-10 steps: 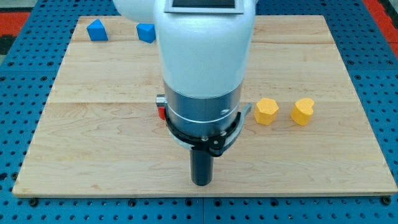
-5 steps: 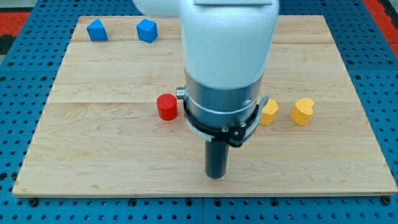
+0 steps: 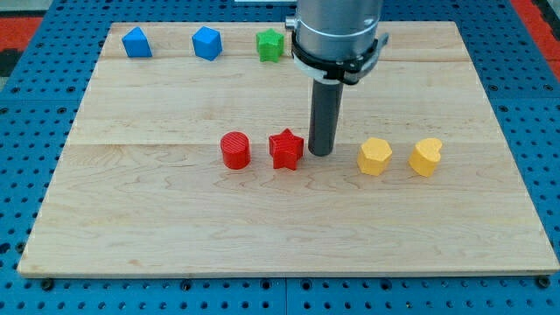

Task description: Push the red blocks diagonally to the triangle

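Observation:
A red cylinder (image 3: 234, 150) and a red star (image 3: 286, 149) lie side by side near the middle of the wooden board (image 3: 131, 201). My tip (image 3: 320, 153) rests just to the right of the red star, close to it or touching it. A blue triangle-like block (image 3: 136, 41) sits at the view's top left, with a blue block (image 3: 206, 42) to its right. The arm's body rises from the rod toward the view's top.
A green star-like block (image 3: 271, 45) sits at the view's top, just left of the arm. A yellow hexagon (image 3: 374, 156) and a yellow heart-like block (image 3: 426, 156) lie to the right of my tip. Blue pegboard surrounds the board.
The arm has swung up and to the right, uncovering the red star and the green block. My tip moved from the board's lower middle to just right of the red star.

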### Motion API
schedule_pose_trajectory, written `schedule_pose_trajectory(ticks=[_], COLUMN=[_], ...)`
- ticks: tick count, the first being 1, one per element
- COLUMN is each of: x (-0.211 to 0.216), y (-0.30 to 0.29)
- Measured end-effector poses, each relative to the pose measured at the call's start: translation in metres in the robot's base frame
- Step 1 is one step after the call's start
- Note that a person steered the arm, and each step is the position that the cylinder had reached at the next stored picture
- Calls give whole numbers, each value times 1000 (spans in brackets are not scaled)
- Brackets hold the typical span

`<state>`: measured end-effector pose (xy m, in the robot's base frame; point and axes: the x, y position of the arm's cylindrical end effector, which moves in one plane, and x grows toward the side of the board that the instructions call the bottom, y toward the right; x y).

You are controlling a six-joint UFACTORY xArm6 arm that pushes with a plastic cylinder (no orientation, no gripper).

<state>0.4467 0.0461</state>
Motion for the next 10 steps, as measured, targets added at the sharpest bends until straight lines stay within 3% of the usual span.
schedule_pose_trajectory(ticks=[1, 2, 3, 4, 5, 6, 7, 8, 9, 10], x=[-4, -6, -6, 57, 62, 36, 24, 10, -33, -34], y=[-75, -88, 3, -1, -49, -110, -115, -60, -43, -130])
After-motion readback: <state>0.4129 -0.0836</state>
